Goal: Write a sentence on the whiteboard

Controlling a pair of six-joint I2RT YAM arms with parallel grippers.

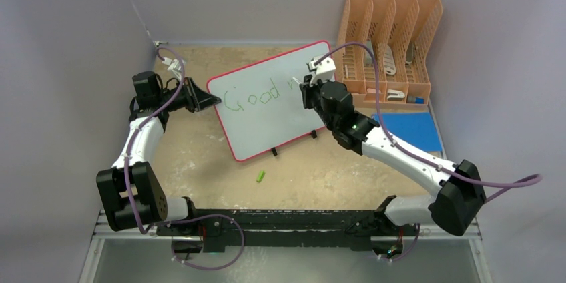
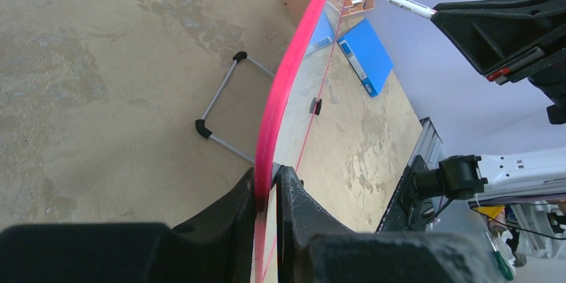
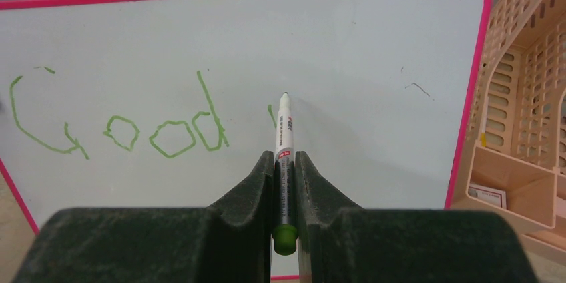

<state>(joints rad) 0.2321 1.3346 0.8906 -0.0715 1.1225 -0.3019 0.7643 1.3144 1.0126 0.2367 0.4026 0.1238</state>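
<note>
The whiteboard (image 1: 267, 106), pale with a red rim, stands tilted on the table. Green letters "Good" (image 3: 120, 126) are on it, plus a small green mark (image 3: 271, 116) to their right; the same letters show in the top view (image 1: 252, 97). My left gripper (image 2: 267, 179) is shut on the whiteboard's left edge (image 2: 280, 89). My right gripper (image 3: 285, 163) is shut on a white marker (image 3: 284, 136) with a green end. The marker tip (image 3: 285, 95) is at the board face just right of the small mark. In the top view the right gripper (image 1: 308, 86) is in front of the board's right part.
An orange plastic organiser (image 1: 390, 43) stands right behind the board's right edge. A flat blue rectangle (image 1: 410, 129) lies to the right, partly under my right arm. A small green marker cap (image 1: 260, 176) lies on the table in front. A wire stand (image 2: 223, 106) props the board from behind.
</note>
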